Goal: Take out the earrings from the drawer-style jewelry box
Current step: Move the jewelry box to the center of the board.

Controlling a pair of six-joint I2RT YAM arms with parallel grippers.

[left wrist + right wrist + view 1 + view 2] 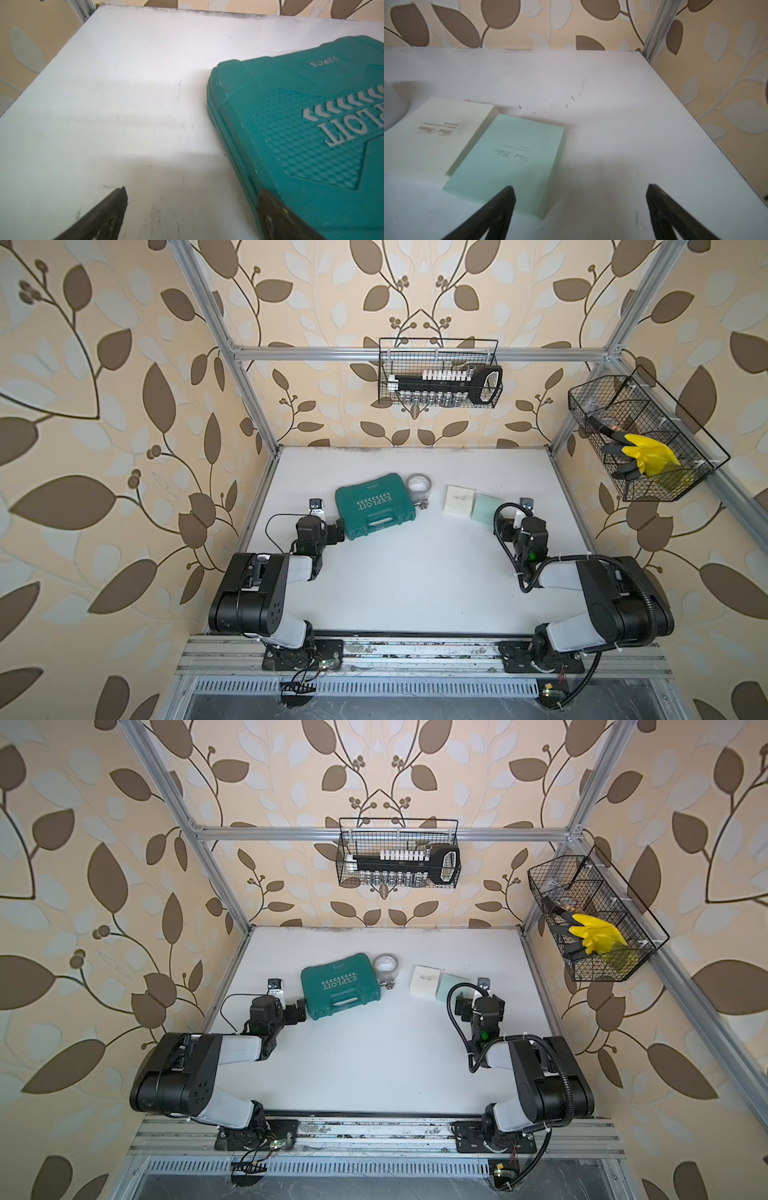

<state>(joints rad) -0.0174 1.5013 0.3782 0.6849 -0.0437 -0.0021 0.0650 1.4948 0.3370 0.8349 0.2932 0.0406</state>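
Two flat square jewelry boxes lie side by side at the back right of the white table, both shut: a cream box point(460, 499) point(433, 135) and a mint-green box point(487, 507) point(508, 160). The earrings are hidden. My right gripper point(507, 526) point(579, 193) stands open just in front of the mint-green box, nothing between its fingers; one finger point(506, 199) overlaps the box's near corner in the right wrist view. My left gripper point(338, 529) point(192, 195) is open and empty beside the near left corner of a teal tool case point(374, 506) point(301, 124).
A roll of tape point(418, 483) and a small metal bolt-like fitting point(422, 503) lie between the tool case and the cream box. Two wire baskets hang above the table: one on the back rail point(440, 373), one on the right point(640, 435). The table's right edge point(695, 124) runs close to my right gripper.
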